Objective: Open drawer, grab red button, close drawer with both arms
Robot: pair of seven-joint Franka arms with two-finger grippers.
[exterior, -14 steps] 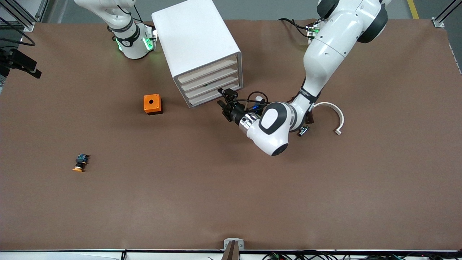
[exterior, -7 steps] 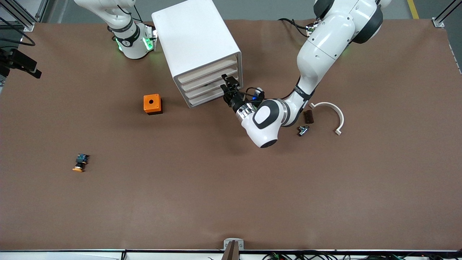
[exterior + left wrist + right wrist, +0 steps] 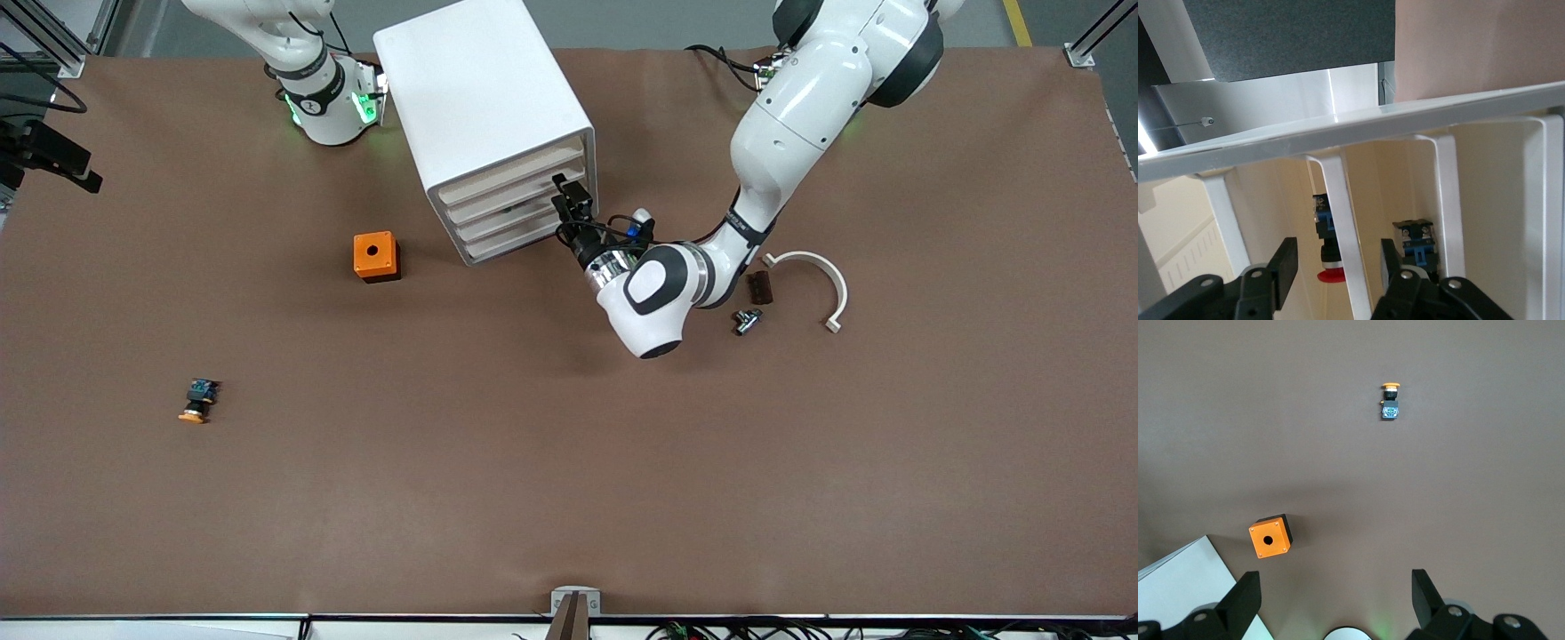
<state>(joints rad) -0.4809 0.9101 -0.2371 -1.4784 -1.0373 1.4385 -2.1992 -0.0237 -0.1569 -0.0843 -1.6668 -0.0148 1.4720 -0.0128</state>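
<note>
The white cabinet (image 3: pixel 484 116) stands near the robots' bases, its stacked drawers (image 3: pixel 524 209) all pushed in. My left gripper (image 3: pixel 569 200) is at the drawer fronts, at the cabinet's corner toward the left arm's end. In the left wrist view the left gripper (image 3: pixel 1338 267) is open, its fingers (image 3: pixel 1285 267) on either side of a white drawer edge (image 3: pixel 1348 253) without touching it. The red-capped button (image 3: pixel 1327 250) lies inside one drawer just past that edge; which drawer I cannot tell. My right gripper (image 3: pixel 1335 597) waits open, high over the table near its base.
An orange cube with a hole (image 3: pixel 376 256) sits beside the cabinet toward the right arm's end. An orange-capped button (image 3: pixel 197 402) lies nearer the front camera. A white curved piece (image 3: pixel 837 276), a dark block (image 3: pixel 758 287) and a small metal part (image 3: pixel 745 321) lie by the left arm. Another blue-black part (image 3: pixel 1417 241) sits in a neighbouring drawer.
My left gripper has moved from in front of the cabinet up to the drawer fronts. The right arm has not moved.
</note>
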